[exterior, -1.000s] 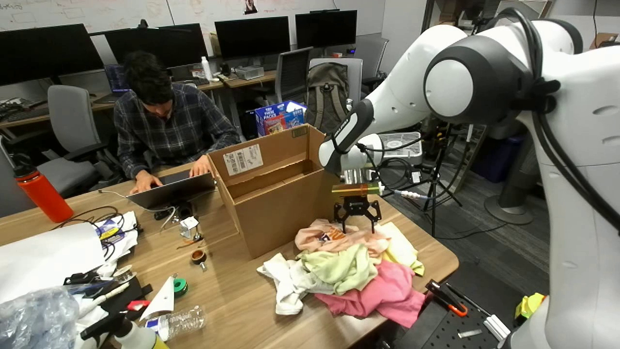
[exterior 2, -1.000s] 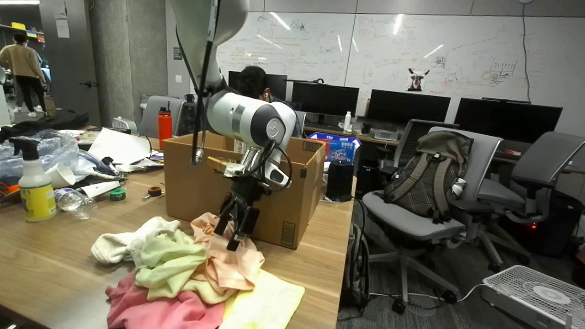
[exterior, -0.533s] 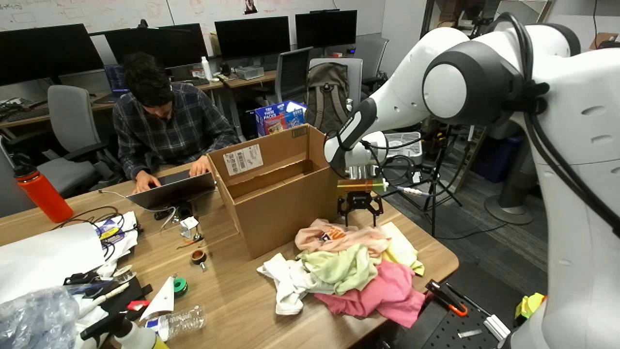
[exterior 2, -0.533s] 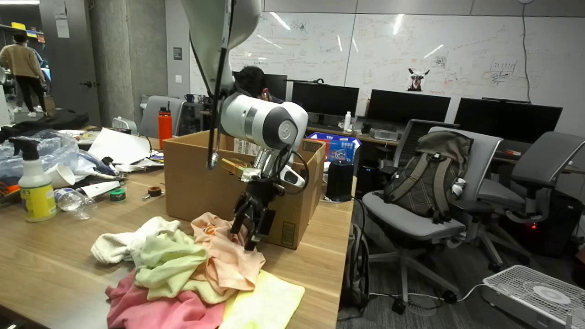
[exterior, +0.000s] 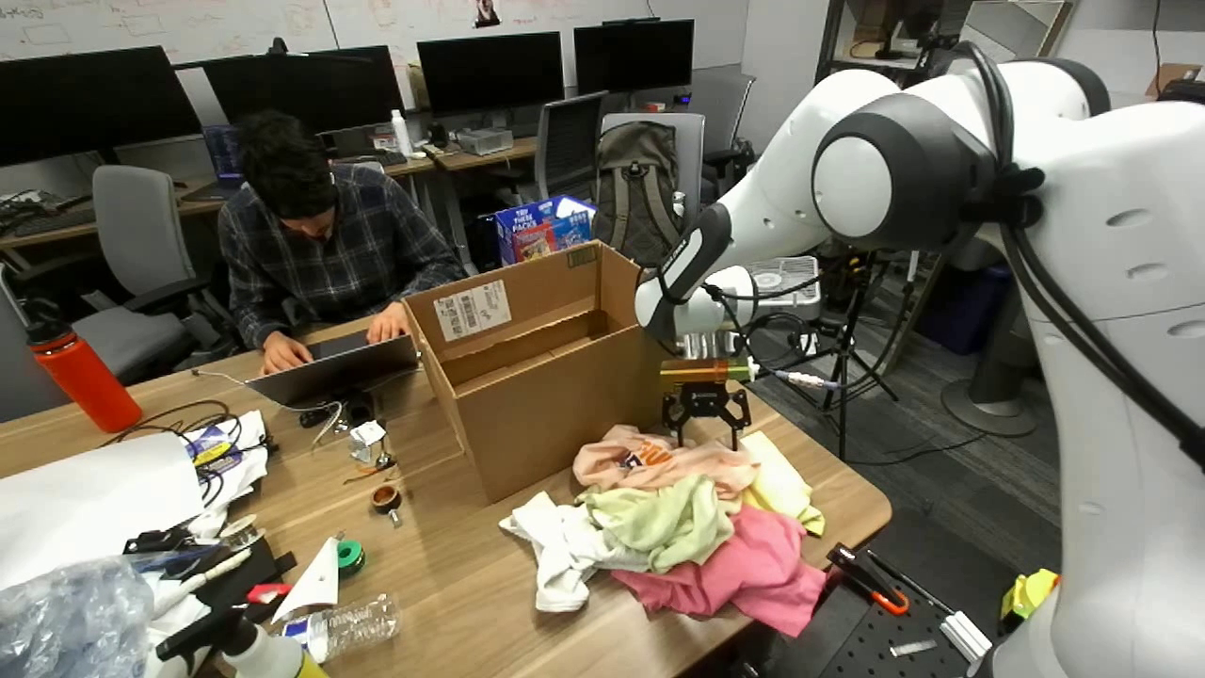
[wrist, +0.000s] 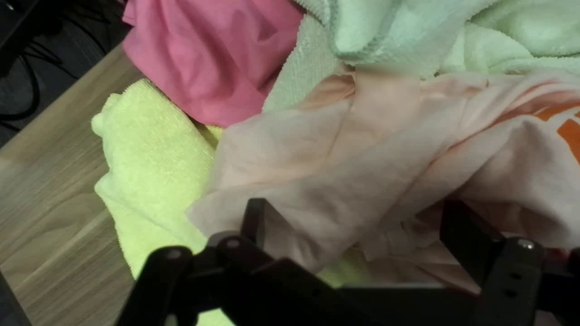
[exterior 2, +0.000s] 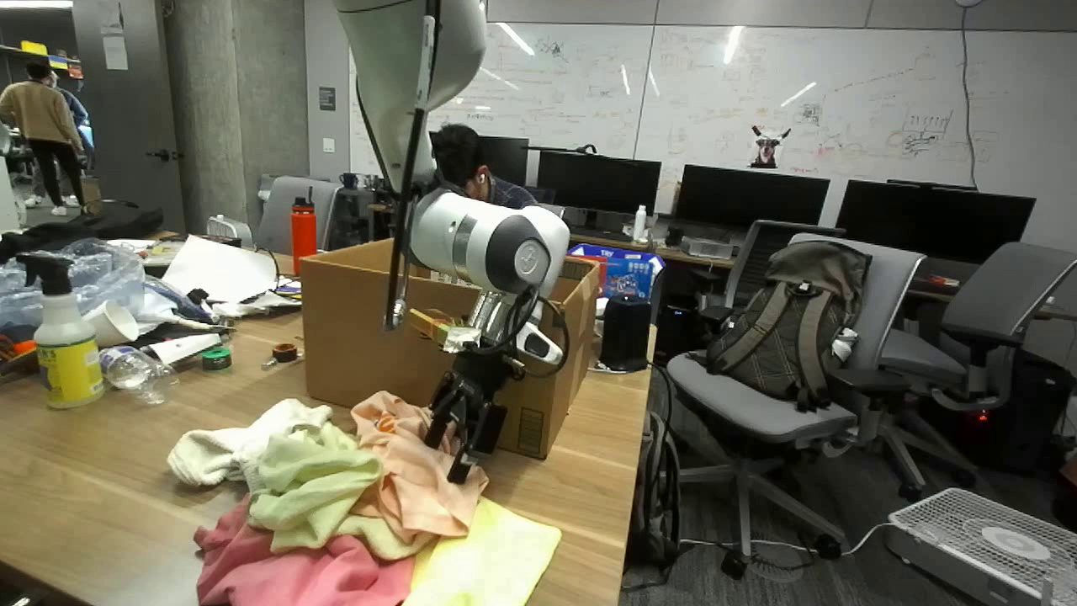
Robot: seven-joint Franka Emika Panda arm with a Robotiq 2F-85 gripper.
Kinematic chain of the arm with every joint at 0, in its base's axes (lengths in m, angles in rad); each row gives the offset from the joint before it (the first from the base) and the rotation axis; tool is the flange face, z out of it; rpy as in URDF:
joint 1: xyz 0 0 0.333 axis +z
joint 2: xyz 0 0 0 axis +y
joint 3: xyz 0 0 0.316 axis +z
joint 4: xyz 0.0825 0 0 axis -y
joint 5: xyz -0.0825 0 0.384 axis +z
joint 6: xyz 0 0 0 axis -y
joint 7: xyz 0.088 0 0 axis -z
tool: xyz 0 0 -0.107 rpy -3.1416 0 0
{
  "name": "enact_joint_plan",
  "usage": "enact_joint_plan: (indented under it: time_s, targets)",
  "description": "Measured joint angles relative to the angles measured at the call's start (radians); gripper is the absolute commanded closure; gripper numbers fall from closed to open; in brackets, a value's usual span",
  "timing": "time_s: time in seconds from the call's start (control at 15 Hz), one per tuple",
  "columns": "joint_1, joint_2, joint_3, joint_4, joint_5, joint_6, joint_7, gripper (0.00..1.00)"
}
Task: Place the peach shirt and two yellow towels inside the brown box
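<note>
White and bulky, the robot arm (exterior: 781, 188) slopes from the upper right toward the centre in an exterior view, wrist bent, so that the black gripper (exterior: 707, 441) points down just beside the brown box (exterior: 555, 414). Its fingers (wrist: 471, 235) are spread wide over the peach shirt (exterior 2: 421, 480); from where I stand I can't tell whether the tips touch the cloth.

The box sits upright, mouth up, and its near wall rises between the shirt and the inside. In an exterior view a yellow towel (exterior 2: 496, 551) lies at bottom centre, partly under the shirt, with a yellow-green towel (exterior 2: 307, 484) and a white cloth (exterior 2: 219, 454) to the left and a pink cloth (exterior 2: 311, 576) at lower left. A spray bottle (exterior 2: 69, 353) stands toward the left edge. At upper left in an exterior view, a man (exterior: 329, 235) bends over a laptop (exterior: 339, 377).

The shirt lies crumpled on the wooden table (exterior: 452, 565). In the wrist view its orange print (wrist: 572, 136) sits at the right edge, and its long axis climbs from lower left to upper right.
</note>
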Motion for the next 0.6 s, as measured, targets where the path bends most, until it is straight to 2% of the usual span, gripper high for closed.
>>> enact_joint_plan:
  time_s: [0.47,0.53,0.6]
  targets:
    - [0.000,0.025,-0.002,-0.007,0.000,0.000,0.016,0.00]
    - [0.000,0.029,-0.003,-0.007,0.000,0.000,0.016,0.07]
    - [0.000,0.032,-0.004,-0.006,0.000,0.000,0.016,0.27]
